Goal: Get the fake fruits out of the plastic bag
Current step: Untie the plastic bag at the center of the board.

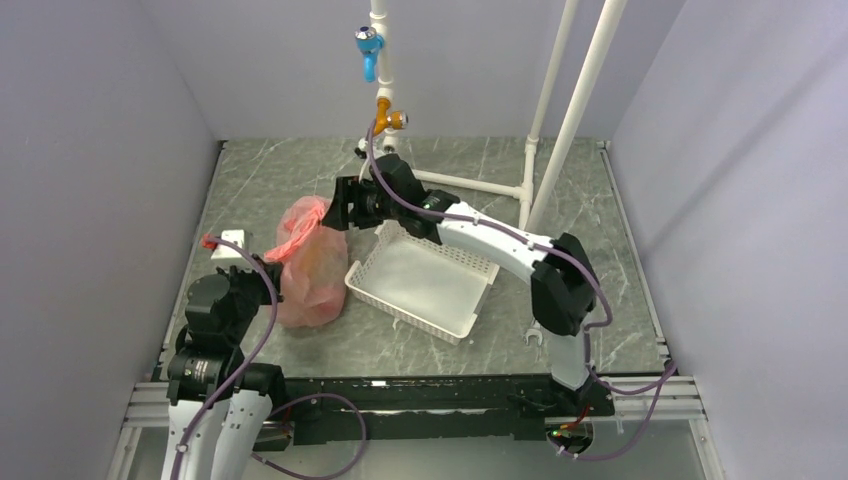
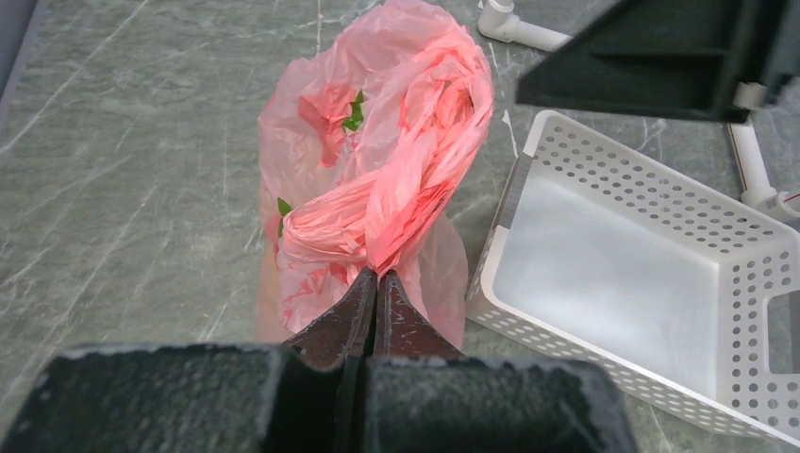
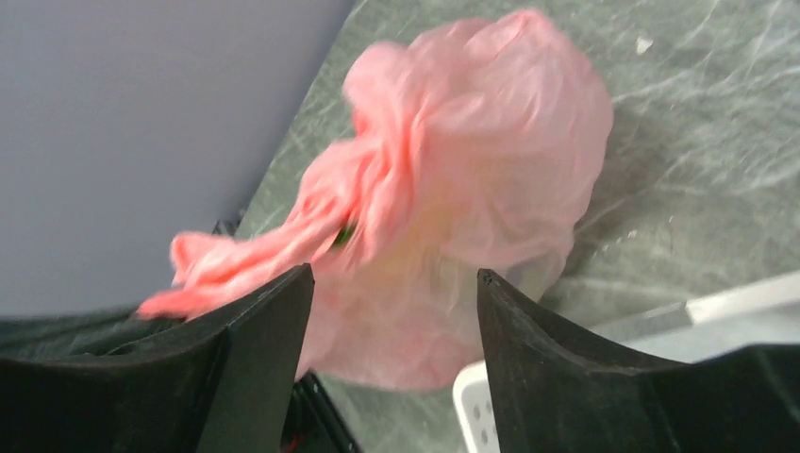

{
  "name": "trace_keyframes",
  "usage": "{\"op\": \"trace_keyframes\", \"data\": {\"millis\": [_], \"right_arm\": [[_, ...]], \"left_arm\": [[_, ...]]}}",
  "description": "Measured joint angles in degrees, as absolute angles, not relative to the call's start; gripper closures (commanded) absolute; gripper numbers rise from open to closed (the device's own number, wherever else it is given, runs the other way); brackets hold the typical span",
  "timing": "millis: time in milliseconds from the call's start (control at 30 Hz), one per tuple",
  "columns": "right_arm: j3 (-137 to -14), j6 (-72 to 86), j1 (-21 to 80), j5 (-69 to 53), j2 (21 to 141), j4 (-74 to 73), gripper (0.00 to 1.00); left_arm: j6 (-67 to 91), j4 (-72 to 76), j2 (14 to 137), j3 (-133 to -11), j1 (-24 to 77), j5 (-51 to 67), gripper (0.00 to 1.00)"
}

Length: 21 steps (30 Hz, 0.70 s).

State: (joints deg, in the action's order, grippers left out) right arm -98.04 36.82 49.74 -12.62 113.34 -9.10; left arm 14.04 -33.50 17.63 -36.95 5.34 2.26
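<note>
On the left-centre of the table, the plastic bag lies lengthwise near-to-far, body slumped on the surface, crumpled mouth and handles bunched at the far end. The white basket sits just right of it, and its near-left corner is right up against the bag's side; can't tell if they touch. The fake fruits are inside the bag: only green flecks show through the film in the left wrist view, plus a yellowish tint mid-bag from above. Nothing lies in the basket. The left gripper comes in from the near-left with its fingers pressed flat together. One twisted handle strand runs straight into the tips, so it reads as a pinch on the plastic bag. The right arm reaches across over the basket's far-left corner. The right gripper is at the far end of the bag with its fingers spread wide and nothing clamped. In its wrist view the bag's bunched top sits between and beyond the tips, but it's blurred, so contact can't be called. At the far side, a white pipe frame with a blue tap is well clear of the bag.
</note>
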Motion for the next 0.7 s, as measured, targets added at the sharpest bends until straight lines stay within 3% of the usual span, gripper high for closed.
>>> {"op": "trace_keyframes", "data": {"millis": [167,300,700], "right_arm": [[-90.26,36.67,51.66,-12.14,104.92,-7.27,0.32],[-84.93,38.63,51.53,-14.39,101.12,1.13,0.45],[-83.46,45.76,51.03,-17.67,108.38,12.21,0.52]], "left_arm": [[14.04,-33.19,18.52,-36.95,4.62,3.73,1.00],[13.82,-32.93,18.57,-36.95,3.70,5.19,1.00],[13.63,-32.32,18.55,-36.95,2.85,6.74,1.00]]}}
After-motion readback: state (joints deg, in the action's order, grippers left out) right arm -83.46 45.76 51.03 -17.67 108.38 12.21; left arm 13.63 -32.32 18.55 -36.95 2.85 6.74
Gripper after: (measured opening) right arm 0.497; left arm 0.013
